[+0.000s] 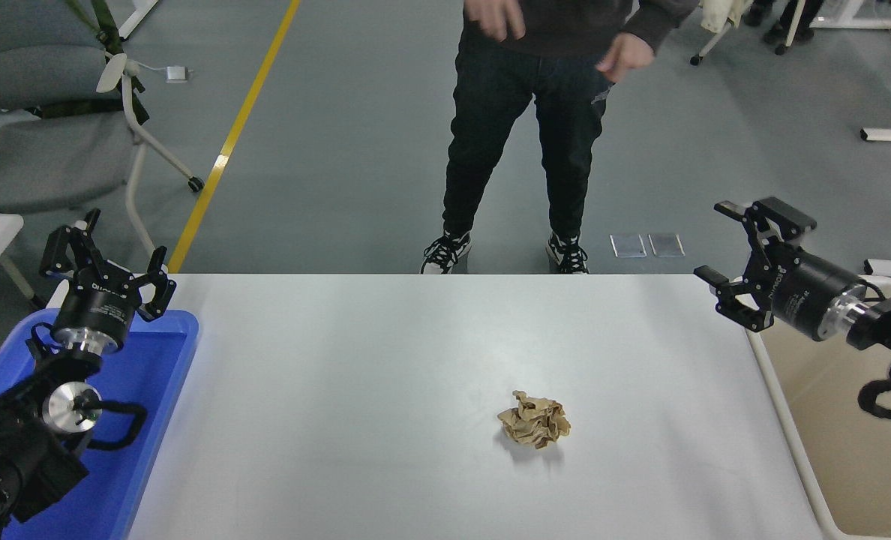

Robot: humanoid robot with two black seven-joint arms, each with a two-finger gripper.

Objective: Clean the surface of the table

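The white table surface (385, 360) fills the middle of the head view. A crumpled ball of brown paper (535, 419) lies on it, right of centre. My right gripper (721, 241) is open and empty, raised over the table's far right corner and pointing left, well above and right of the paper. My left gripper (104, 252) is open and empty, parked over the far end of the blue tray at the lower left.
A blue plastic tray (153, 390) sits at the table's left edge and a beige tub (843, 450) at its right edge. A person in dark trousers (524, 127) stands at the far side. A grey chair (48, 112) stands at the back left.
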